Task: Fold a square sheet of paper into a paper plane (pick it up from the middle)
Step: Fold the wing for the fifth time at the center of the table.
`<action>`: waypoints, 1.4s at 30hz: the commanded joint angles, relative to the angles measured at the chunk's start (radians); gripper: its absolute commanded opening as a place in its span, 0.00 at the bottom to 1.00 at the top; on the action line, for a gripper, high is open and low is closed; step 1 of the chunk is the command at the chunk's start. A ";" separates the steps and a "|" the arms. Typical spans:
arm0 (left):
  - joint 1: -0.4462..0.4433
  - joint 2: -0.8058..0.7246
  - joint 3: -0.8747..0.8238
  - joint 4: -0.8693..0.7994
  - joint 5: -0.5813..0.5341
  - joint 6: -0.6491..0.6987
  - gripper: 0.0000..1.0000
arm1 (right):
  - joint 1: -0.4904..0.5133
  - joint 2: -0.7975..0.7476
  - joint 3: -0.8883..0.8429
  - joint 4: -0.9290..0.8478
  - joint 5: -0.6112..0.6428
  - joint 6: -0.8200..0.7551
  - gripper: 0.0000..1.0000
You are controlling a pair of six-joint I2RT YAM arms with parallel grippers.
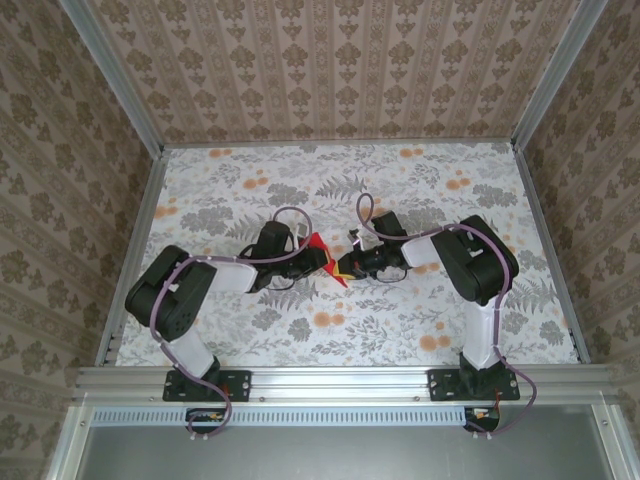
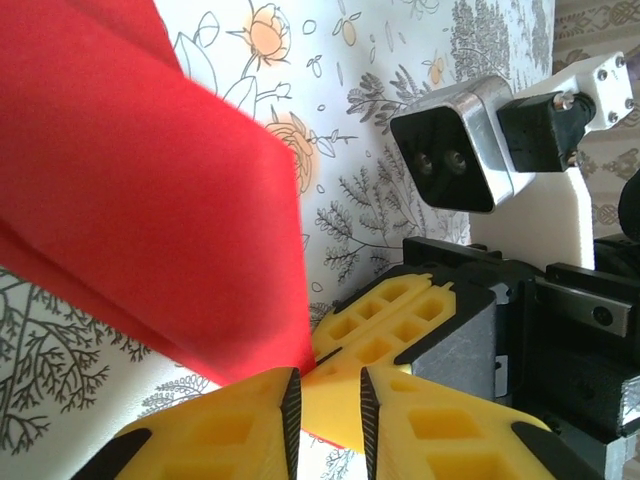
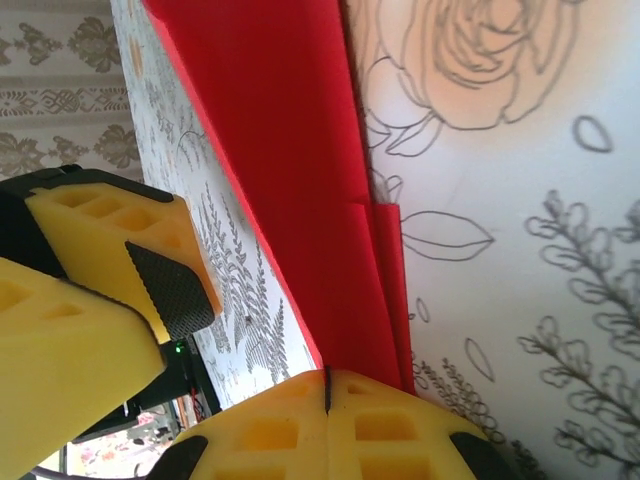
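Note:
The red paper is a folded, layered shape held off the floral table between the two arms. In the left wrist view the paper spreads across the upper left; in the right wrist view the paper runs as a long creased strip down into the jaws. My right gripper is shut, pinching the paper's narrow end. The right gripper shows from the left wrist too, with its fingers pressed together. My left gripper is open, its fingers astride the right fingertips and touching nothing. A left finger stands nearby.
A floral tablecloth covers the table, with patterned walls on three sides and aluminium rails along the near edge. The right wrist's camera housing hangs close to my left fingers. Open cloth lies behind and in front of both grippers.

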 commanded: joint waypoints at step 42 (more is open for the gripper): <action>0.013 0.151 0.011 0.161 -0.007 -0.010 0.17 | -0.012 0.050 0.026 -0.145 0.007 -0.028 0.00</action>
